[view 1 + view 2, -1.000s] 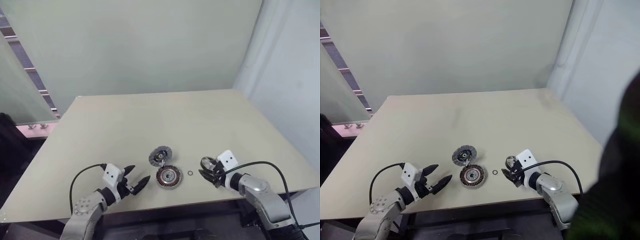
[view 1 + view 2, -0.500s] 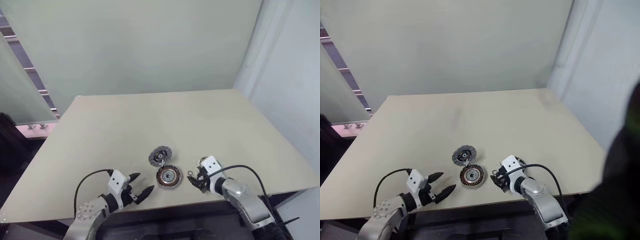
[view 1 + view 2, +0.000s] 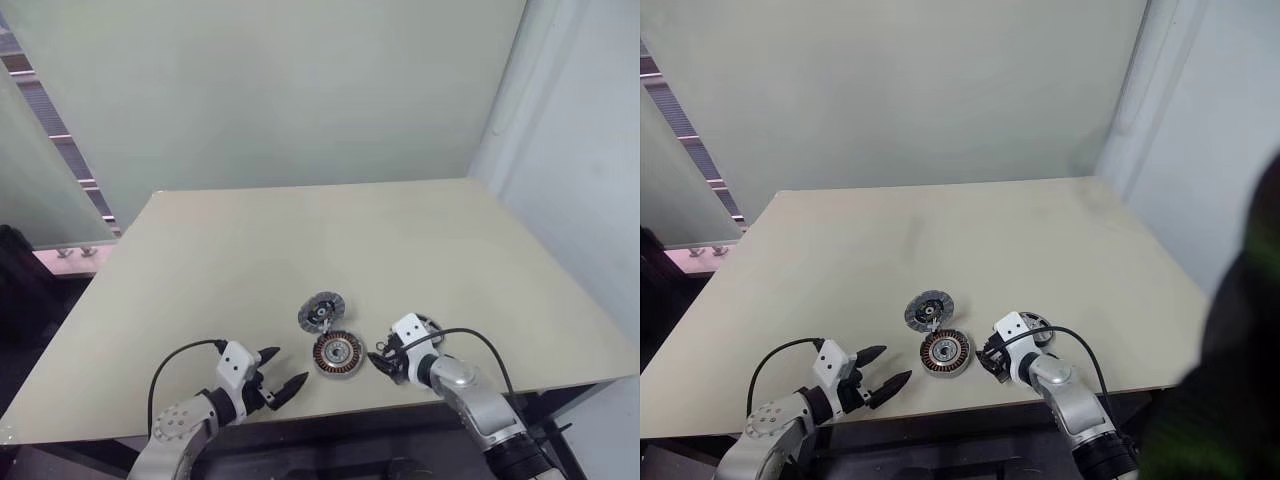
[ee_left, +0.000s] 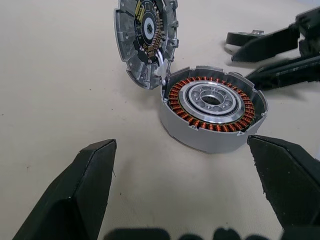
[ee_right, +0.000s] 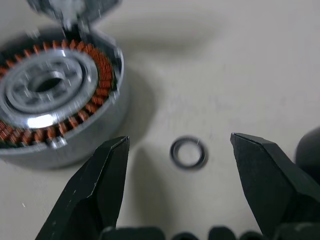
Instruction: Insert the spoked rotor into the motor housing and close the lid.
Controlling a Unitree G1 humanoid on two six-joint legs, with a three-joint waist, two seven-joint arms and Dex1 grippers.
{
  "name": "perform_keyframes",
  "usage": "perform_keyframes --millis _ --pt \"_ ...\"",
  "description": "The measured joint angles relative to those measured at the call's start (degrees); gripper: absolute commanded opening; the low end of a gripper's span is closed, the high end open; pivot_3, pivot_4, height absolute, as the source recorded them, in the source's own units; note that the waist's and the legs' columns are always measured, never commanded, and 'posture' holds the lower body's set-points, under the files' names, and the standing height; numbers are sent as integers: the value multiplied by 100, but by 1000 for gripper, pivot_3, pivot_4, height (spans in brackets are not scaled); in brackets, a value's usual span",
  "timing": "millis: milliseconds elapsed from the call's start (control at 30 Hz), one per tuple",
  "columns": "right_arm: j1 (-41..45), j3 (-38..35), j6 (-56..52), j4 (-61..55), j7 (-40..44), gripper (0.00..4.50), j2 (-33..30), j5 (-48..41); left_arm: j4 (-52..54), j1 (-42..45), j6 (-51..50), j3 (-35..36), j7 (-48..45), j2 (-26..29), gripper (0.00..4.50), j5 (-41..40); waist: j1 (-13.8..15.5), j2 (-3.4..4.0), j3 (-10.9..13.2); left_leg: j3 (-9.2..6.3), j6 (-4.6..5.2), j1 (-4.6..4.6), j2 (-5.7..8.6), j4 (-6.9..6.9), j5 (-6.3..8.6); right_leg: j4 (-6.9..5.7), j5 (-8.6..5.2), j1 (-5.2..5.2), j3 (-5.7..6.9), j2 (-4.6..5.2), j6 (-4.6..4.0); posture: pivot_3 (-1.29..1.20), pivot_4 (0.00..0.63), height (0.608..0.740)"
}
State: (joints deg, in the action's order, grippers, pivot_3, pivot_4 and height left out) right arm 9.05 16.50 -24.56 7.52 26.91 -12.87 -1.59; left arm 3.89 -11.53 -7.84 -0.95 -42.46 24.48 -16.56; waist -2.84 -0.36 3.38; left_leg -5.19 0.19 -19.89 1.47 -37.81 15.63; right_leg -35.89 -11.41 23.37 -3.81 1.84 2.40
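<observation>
Both claws stand spread and hold nothing. The left claw hovers low near the table's front edge, aimed at the parts. The right claw is lowered over a tiny dark ring, one finger on either side and neither touching it.

Status of parts: the motor housing lies flat on the table, copper windings and silver hub facing up, between the two claws. The lid stands tilted on edge at the housing's far side, leaning against its rim — touching, not seated.

Progress, as I judge it: early. Rotor and housing are not mated, and the lid is not closed. I read the step in hand as an approach to the ring — insertion and closing remain.
</observation>
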Motion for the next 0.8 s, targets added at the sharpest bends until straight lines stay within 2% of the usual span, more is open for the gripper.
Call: perform_keyframes --millis 133,200,300,433,800 --pt "1 1 33 49 4 3537 13 43 5 -9 0 -1 3 0 4500 10 -1 0 0 0 0 1 -1 -1 0 -1 0 -1 1 0 0 0 0 740" --pt "0 1 68 72 9 3175 17 59 7 -23 1 -3 4 0 4500 14 -1 1 0 0 0 2 -1 -1 0 -1 0 -1 1 0 0 0 0 740" --pt "0 4 86 92 6 2306 50 69 11 -35 4 -4 6 0 4500 32 0 1 0 0 0 3 -1 -2 0 -1 0 -2 0 0 0 0 0 740" --pt "-3 7 90 97 -6 863 86 85 20 -39 18 -10 8 -1 4500 37 0 1 -1 0 0 3 -1 -2 0 -1 0 -3 0 0 0 0 0 740" --pt "-55 -38 78 22 -123 792 93 107 22 -27 53 -57 24 -4 4500 91 1 3 -1 0 0 3 0 -4 0 -1 0 -5 0 0 0 0 0 740"
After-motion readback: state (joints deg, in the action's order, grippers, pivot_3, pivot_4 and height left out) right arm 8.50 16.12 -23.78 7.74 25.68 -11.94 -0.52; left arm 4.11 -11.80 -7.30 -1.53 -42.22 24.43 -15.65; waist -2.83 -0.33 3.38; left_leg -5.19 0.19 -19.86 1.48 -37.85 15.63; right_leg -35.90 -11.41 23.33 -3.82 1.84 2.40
